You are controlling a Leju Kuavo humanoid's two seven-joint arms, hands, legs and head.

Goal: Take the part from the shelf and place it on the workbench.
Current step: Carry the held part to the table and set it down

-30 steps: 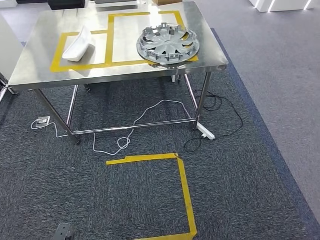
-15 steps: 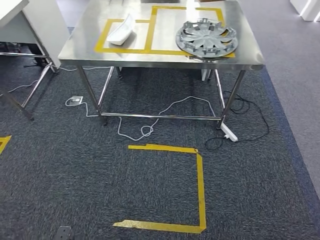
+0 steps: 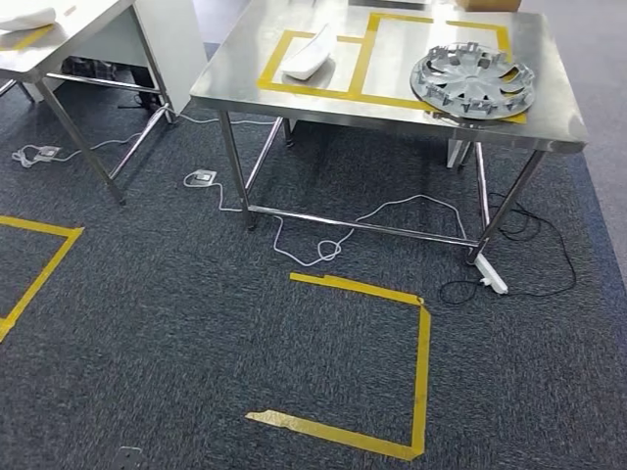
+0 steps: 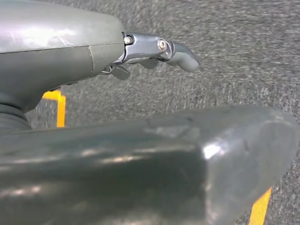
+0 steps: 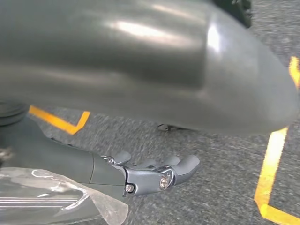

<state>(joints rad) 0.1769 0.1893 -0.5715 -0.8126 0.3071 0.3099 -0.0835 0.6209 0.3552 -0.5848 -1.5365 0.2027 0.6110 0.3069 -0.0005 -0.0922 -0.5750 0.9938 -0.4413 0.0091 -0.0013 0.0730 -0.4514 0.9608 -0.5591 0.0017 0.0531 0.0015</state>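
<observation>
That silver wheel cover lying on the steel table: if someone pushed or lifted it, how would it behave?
The wheel cover lies flat, so it probably will not roll or tip. Its thin, slotted shell suggests it is light for its width. On the smooth steel table it would likely slide easily, and it sits close to the near edge.

Workbench: steel table on thin metal legs, top marked with yellow tape rectangles.
On the workbench: white curved part in the left tape rectangle; silver wheel cover at the right, over the tape's edge.
Second table: white top at far left, a pale object on it.
Floor: dark carpet with yellow tape outline, white cable, power strip.
</observation>
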